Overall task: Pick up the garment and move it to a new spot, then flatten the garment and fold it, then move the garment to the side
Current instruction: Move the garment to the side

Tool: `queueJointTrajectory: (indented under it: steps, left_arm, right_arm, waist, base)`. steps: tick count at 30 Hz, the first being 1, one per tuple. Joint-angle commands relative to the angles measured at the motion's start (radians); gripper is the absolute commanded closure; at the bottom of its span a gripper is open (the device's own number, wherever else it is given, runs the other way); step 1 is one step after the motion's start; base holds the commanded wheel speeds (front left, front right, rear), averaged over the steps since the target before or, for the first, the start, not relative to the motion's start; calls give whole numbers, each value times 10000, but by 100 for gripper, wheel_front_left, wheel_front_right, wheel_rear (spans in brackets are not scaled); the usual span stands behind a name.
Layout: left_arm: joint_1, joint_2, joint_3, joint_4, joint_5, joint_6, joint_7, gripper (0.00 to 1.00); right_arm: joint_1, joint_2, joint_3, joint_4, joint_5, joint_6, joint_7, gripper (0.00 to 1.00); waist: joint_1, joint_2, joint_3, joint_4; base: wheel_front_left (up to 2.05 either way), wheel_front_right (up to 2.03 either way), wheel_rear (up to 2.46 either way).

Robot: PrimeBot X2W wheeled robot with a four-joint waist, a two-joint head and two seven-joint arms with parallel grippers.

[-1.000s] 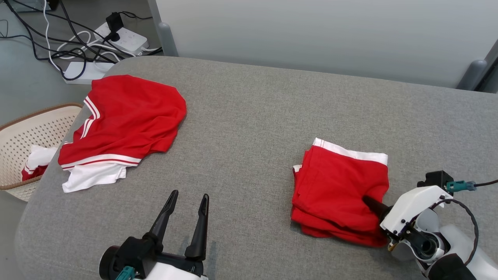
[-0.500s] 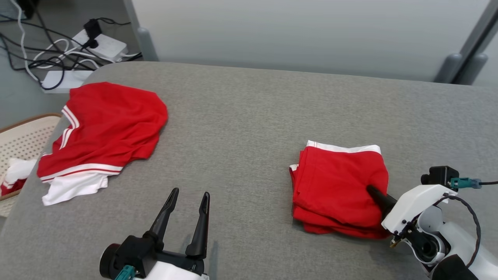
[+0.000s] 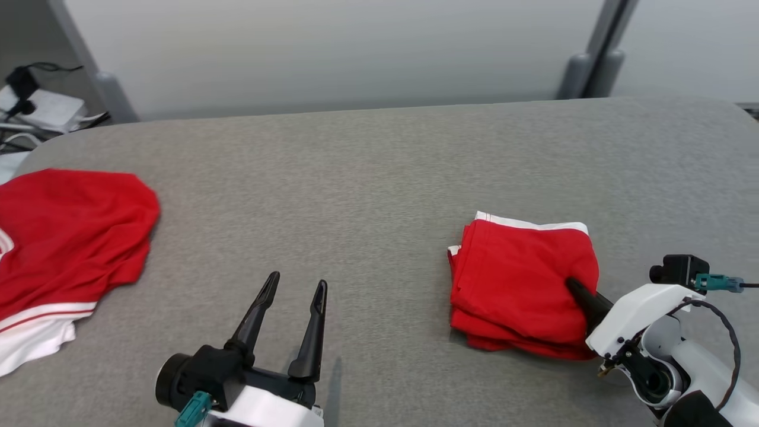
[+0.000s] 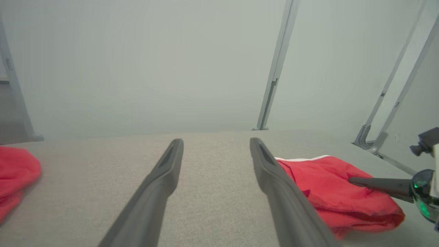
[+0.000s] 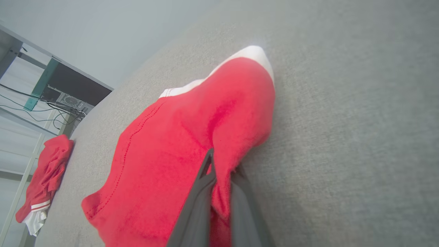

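Folded red garment lies lower right of the head view on the grey table. Right gripper jaws closed, pinching its right edge; left gripper jaws spread wide, empty, bottom centre-left. Risk: the single pinch may catch only the top layers, so dragging it sideways over the rough surface could peel the fold open or bunch it

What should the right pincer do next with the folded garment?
Probably lift slightly and slide it rightward: the right pincer is shut on the near-right edge of the folded garment, the fold looks finished, and bare table lies to its right. The left pincer is open and empty.
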Motion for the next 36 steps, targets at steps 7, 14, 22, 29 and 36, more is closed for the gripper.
queueJointTrajectory:
  steps: [7,14,22,29,36]
  left_arm:
    - [-490,3,275,-171,195,-67,-99,0]
    - [-566,3,242,-123,250,-99,-99,0]
    - [-680,3,252,-64,387,-154,-99,0]
    - [-803,3,278,-25,535,-246,-99,0]
    - [-1053,3,198,-29,643,-359,-99,0]
  right_arm:
    - [3,-229,357,-309,341,42,-415,100]
    - [39,-312,632,-394,543,42,-595,100]
    - [-34,-344,917,-428,725,42,-778,100]
    - [-221,-284,1074,-388,925,42,-962,100]
    - [-815,-389,1139,-382,938,42,-1219,100]
  waist:
    - [0,0,-86,-1324]
    - [0,0,-11,-2197]
    - [0,0,193,-2923]
    - [0,0,473,-3283]
    - [0,0,869,-3052]
  base:
    - [0,0,0]
    - [0,0,0]
    - [0,0,0]
    - [0,0,0]
    - [0,0,0]
